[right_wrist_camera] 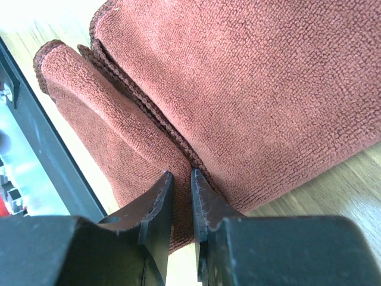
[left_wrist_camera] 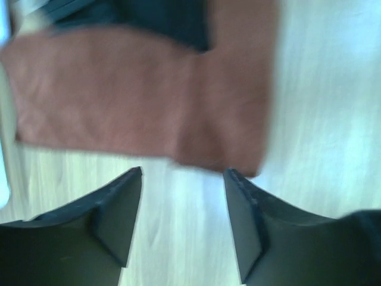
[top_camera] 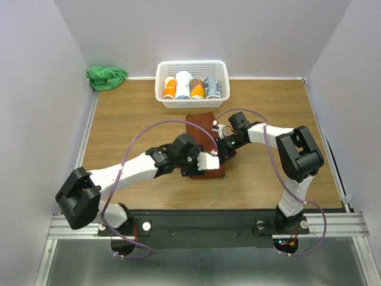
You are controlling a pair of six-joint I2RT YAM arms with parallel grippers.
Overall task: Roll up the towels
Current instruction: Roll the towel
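Left fingers (left_wrist_camera: 122, 202) spread and empty, reddish-brown towel (right_wrist_camera: 268, 89) just beyond their tips on the bench (left_wrist_camera: 321, 119); right fingers (right_wrist_camera: 158, 202) nearly closed, pinching its folded edge.

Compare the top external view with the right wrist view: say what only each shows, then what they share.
Only the top external view: the green towel bunched in the far left corner, and the white basket holding four rolls at the far edge. Only the right wrist view: the reddish-brown towel up close, its folded layers and hemmed edge, with the right claw pinched nearly shut on that edge. Both: that towel lying on the wood table.
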